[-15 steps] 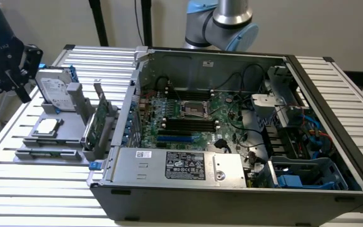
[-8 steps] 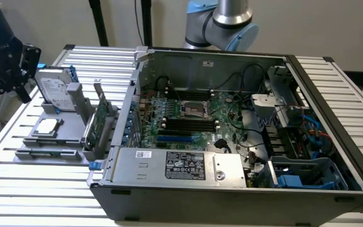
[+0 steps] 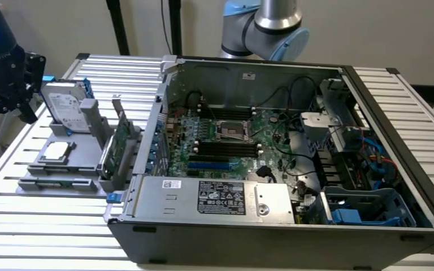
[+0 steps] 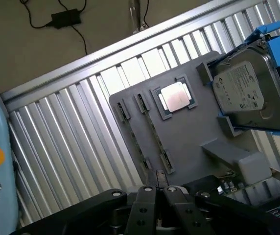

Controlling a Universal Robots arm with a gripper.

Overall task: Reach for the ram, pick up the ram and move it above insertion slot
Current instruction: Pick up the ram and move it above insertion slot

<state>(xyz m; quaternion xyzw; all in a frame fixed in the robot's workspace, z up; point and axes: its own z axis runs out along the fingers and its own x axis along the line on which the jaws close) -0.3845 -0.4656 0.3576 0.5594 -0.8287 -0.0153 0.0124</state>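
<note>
Item: my gripper (image 4: 158,192), wrist tilted down over the grey tray's (image 4: 194,147) edge. Jaws were narrow and held nothing. The ram (image 4: 153,132) lay edgewise in the tray beside the processor (image 4: 176,98), apart from me. The insertion slot (image 3: 225,148) was inside the case.

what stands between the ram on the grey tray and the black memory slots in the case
The ram lies in the grey tray. Between it and the insertion slot, in the exterior view, stand the upright expansion card at the tray's edge and the case's side wall. Both rise above the tray.
</note>
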